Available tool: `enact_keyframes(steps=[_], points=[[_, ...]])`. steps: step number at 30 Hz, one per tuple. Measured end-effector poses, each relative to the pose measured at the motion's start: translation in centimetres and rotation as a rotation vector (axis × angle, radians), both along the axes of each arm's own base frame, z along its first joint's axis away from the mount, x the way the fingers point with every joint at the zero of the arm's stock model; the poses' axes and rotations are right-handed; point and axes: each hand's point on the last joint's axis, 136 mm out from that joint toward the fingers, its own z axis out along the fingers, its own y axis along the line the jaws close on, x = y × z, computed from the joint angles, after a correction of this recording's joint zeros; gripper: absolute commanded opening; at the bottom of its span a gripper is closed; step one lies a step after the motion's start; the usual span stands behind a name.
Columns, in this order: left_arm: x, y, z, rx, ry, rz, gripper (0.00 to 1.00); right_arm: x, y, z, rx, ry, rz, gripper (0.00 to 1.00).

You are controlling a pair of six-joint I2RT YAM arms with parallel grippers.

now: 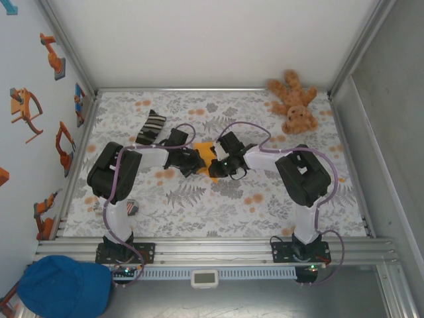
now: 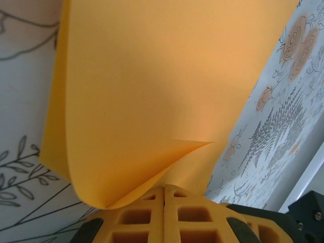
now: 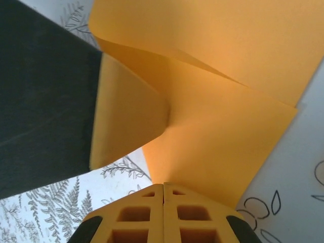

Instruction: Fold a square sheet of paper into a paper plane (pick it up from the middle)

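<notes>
The square sheet of paper is orange-yellow and sits creased between the two grippers at the middle of the table. In the left wrist view the sheet curls over in two layers, and its lower layer runs down into my left gripper, which is shut on it. In the right wrist view the folded paper reaches my right gripper, also shut on its edge. From above, the left gripper and the right gripper nearly touch. A paper plane is out of view.
A brown teddy bear lies at the back right. A striped black-and-white sock lies behind the left arm. A blue cap sits off the table at the near left. The left gripper's dark body is close on the right wrist's left.
</notes>
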Motion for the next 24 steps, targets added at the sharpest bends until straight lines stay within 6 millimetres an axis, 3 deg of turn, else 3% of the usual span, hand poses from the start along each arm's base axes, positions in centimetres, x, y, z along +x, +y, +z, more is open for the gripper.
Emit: enact_keyframes(steps=[9,16,24], points=[[0.3,0.2,0.4,0.022,-0.056,-0.039,0.04,0.3,-0.2,-0.3,-0.033,-0.003,0.0,0.0],[0.6,-0.7,2.5,0.006,-0.167,-0.093,0.03,0.4,-0.3,-0.3,-0.049,-0.004,-0.006,0.0],[-0.7,-1.0,1.1,0.033,-0.156,-0.115,0.0,0.3,-0.5,-0.3,-0.059,0.004,-0.009,0.0]])
